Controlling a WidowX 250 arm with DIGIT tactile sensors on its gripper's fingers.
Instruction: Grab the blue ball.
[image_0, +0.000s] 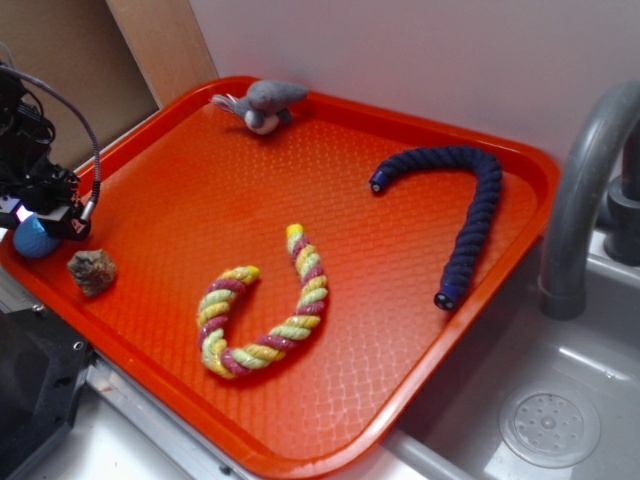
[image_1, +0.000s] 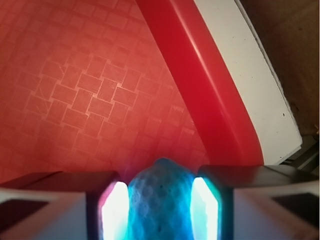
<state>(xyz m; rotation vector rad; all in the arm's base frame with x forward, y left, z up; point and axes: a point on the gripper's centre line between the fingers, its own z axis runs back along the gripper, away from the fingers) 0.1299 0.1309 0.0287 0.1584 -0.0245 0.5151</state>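
The grab looks all but done: in the wrist view the blue ball (image_1: 161, 200) sits squarely between the two lit fingers (image_1: 115, 212), which press against its knitted sides, so the gripper (image_0: 45, 222) is clamped on it. What seems left is only to lift it clear and confirm the hold; whether the ball is off the tray (image_0: 400, 400) yet cannot be told. In the exterior view the ball (image_0: 33, 240) is at the tray's 9 o'clock edge, just inside the rim, with the brown rock-like lump (image_0: 92, 271) near it toward 4 o'clock. Being round, the ball has no real long axis and points nowhere, though it looks slightly squeezed, taller than wide. The striped rope (image_0: 265, 310), navy rope (image_0: 470, 210) and grey plush bird (image_0: 262, 104) lie well apart.
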